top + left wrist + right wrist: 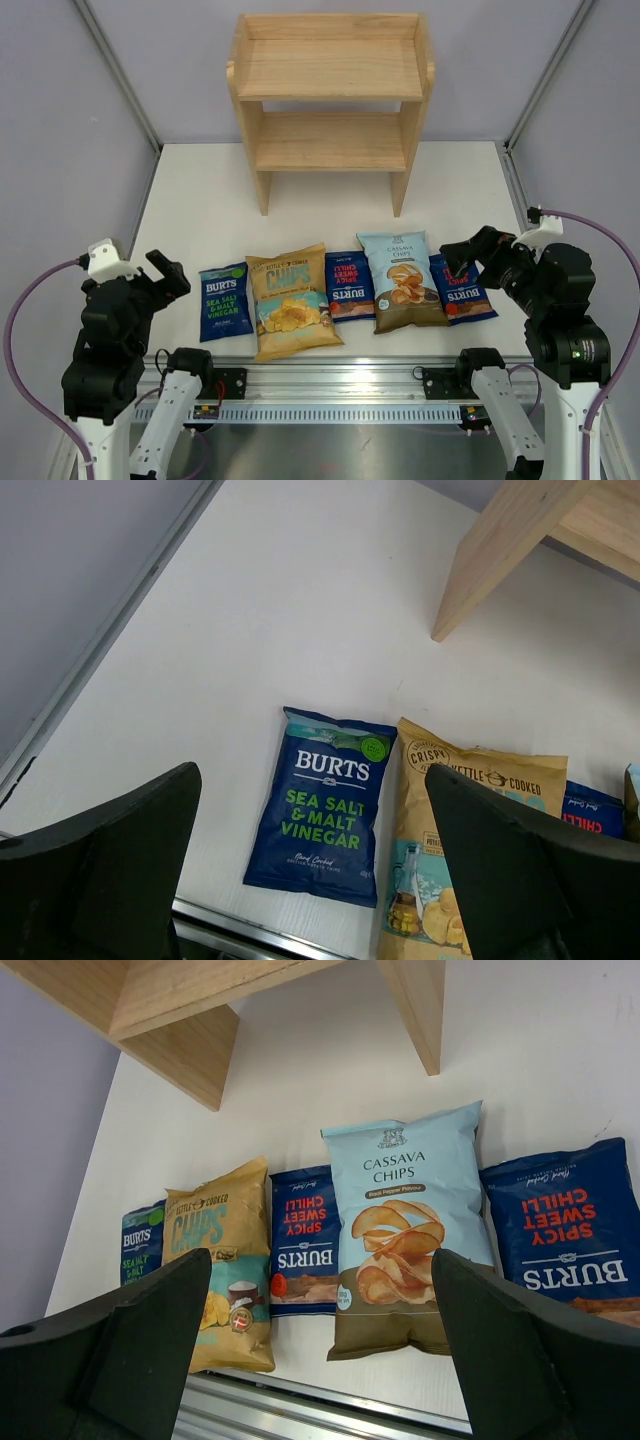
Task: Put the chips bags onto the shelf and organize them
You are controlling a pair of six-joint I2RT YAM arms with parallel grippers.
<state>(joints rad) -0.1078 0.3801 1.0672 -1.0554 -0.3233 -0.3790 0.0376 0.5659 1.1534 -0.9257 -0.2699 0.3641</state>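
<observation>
The shelf (330, 100) stands at the table's (200, 200) far edge. Well in front of it, five bags lie flat in a row. Left to right: Sea Salt bag (226, 302), Kettle Chips bag (291, 300), Spicy Sweet Chilli bag (349, 286), Cassava Chips bag (403, 281), second Spicy Sweet Chilli bag (463, 290) — the last just past the shelf's right side.

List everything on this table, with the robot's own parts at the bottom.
Burts bags: three, dark blue; left end, middle and right end of the row near the arms.
Kettle chips bag: one, tan-yellow; second from left in the row.
Cassava chips bag: one, light blue and brown; fourth from left.
Shelf: one, light wood, two tiers; far side of the table.
Table: one, white; under everything.
Left pincer: one, black, open; left of the row.
Right pincer: one, black, open; by the row's right end.
</observation>
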